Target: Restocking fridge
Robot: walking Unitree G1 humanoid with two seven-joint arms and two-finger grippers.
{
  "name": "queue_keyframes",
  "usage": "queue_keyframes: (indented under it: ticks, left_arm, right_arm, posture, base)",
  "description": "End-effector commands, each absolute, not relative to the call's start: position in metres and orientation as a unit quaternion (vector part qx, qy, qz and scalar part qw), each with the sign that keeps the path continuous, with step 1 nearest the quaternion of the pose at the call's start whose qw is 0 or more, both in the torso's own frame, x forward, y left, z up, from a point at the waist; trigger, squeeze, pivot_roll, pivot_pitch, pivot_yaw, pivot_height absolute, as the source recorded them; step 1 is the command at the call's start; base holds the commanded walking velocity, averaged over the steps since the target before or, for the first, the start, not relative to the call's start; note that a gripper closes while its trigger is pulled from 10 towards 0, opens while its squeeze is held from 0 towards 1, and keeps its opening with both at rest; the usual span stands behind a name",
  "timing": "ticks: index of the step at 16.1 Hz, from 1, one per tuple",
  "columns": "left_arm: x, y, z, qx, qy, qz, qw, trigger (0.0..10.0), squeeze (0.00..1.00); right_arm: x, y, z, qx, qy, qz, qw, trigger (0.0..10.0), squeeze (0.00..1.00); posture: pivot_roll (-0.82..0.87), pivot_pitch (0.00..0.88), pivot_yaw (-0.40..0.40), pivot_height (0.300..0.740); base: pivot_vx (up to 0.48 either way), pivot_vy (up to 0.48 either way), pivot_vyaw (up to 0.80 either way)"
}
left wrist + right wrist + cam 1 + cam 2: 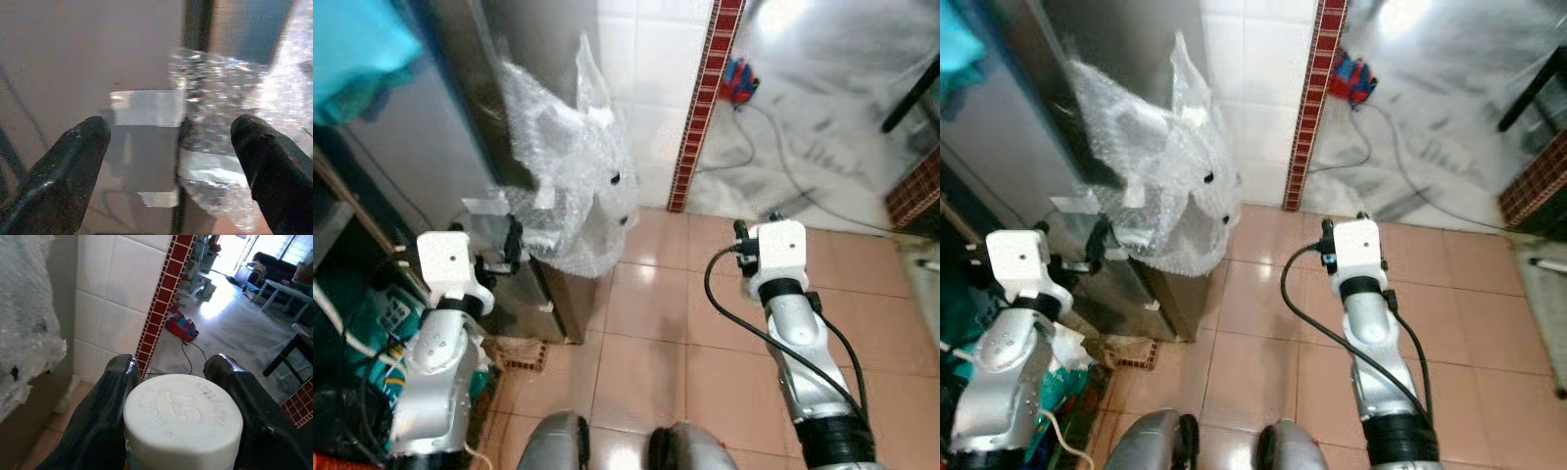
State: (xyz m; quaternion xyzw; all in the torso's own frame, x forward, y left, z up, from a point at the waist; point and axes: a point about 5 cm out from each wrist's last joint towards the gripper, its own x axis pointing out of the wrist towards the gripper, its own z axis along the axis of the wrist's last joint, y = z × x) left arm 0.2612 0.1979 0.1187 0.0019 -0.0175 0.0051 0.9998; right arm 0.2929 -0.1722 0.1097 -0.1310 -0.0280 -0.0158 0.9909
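Right wrist view gives me the clearest read: a container with a white embossed cap (182, 418) sits clamped between the two black fingers (105, 418) of my right end effector (178, 382), which is closed on it, held out over the tiled floor (646, 304) well to the right of the fridge (509, 294). In the head views I can place that arm only by its white wrist housing; the container itself is hidden behind it. My left end effector (171, 147) is spread wide and empty, pointed at the fridge's steel face, close to a strip of pale tape (146, 107) and the crinkled bubble wrap (573, 176) that hangs over the fridge's corner. What worries me is that I see no open door, so the container has nowhere to go yet. If I reach with the left for an edge, I judge the fingers could snag the wrap or slide off the smooth steel. I can only see the cap, so I cannot tell how firmly the body is held; a jolt while turning toward the fridge might let it slip. The black cable (734, 304) looping off my right forearm could also catch.
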Motion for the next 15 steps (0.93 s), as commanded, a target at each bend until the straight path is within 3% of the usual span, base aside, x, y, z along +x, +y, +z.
queue_keyframes:
  ticks: [1,5,9,12,15]
  left_arm:
    - [0.261,0.197,0.122,0.008,-0.026,0.001,1.0,10.0,0.0]
    - [0.266,0.197,0.126,0.024,-0.037,0.001,0.999,10.0,0.0]
    - [0.267,0.195,0.125,0.018,-0.035,0.004,0.999,10.0,0.0]
    - [0.268,0.209,0.126,0.042,-0.043,0.079,0.995,10.0,0.0]
    - [0.271,0.215,0.128,0.053,-0.047,0.092,0.993,10.0,0.0]
  right_arm:
    - [0.295,-0.175,0.117,-0.135,-0.046,-0.023,0.99,10.0,0.0]
    - [0.295,-0.175,0.117,-0.136,-0.044,-0.025,0.989,10.0,0.0]
    - [0.296,-0.174,0.118,-0.137,-0.047,-0.021,0.989,10.0,0.0]
    - [0.297,-0.172,0.119,-0.134,-0.05,-0.006,0.99,10.0,0.0]
    - [0.296,-0.169,0.121,-0.145,-0.057,0.006,0.988,10.0,0.0]
  posture:
    - [0.07,0.116,0.0,0.74]
    - [0.07,0.114,-0.002,0.74]
    - [0.07,0.114,-0.004,0.74]
    - [0.07,0.116,-0.009,0.74]
    - [0.07,0.117,-0.009,0.74]
  base:
    - [0.0,0.0,0.0]
    - [0.0,-0.179,-0.8]
    - [0.0,-0.171,0.0]
    - [0.0,0.0,0.0]
    - [0.0,0.0,0.41]
